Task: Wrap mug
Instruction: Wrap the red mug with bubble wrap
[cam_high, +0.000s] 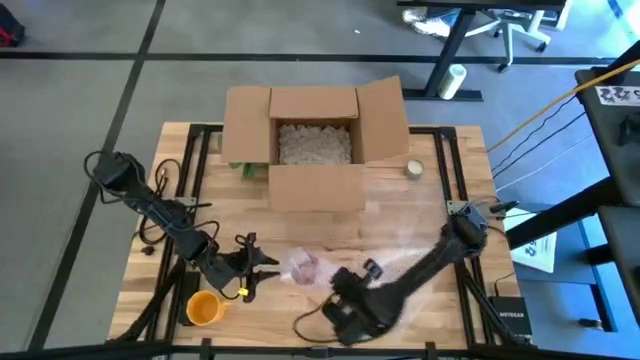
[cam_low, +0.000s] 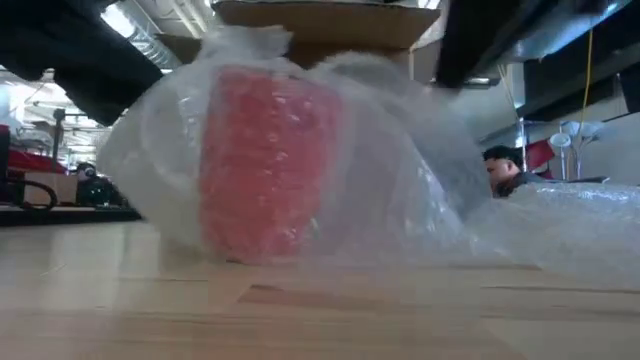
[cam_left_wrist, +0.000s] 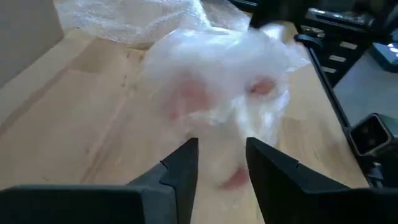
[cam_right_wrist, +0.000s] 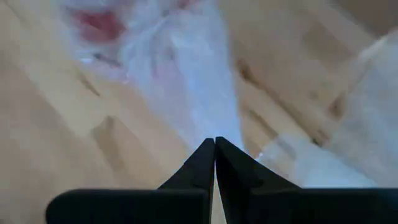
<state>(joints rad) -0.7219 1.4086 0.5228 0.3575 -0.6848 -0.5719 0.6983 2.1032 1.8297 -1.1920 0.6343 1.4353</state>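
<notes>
Mug (cam_low: 268, 165): a pink-red mug is seen standing on the worktop (cam_high: 300, 215), covered all round by clear bubble wrap (cam_low: 400, 180); in the high view it lies on the near side of the cardboard box (cam_high: 315, 140), well apart from it.
Bubble wrap: it is bunched over the mug, and a loose sheet of it is spread across the worktop from the mug toward the right arm's side.
Left gripper (cam_high: 262, 268): it is placed just beside the wrapped mug, on the side away from the right arm, at the near side of the cardboard box.
Left fingers (cam_left_wrist: 186, 165): they are parted, with nothing gripped; in the left wrist view the wrapped mug lies just ahead of the tips, and a fold of wrap is seen through the gap between them. Whether the tips touch the wrap cannot be told.
Right gripper (cam_right_wrist: 215, 144): it is held low over the worktop on the other side of the mug, near it.
Right fingers (cam_right_wrist: 200, 163): they are pressed together; the strip of wrap is seen running up to their tips, but whether any is pinched between them cannot be told.
Orange cup (cam_high: 203, 308): it stands near the left gripper, farther from the cardboard box than the mug.
Cardboard box: its flaps are open and pale packing fill is seen inside.
</notes>
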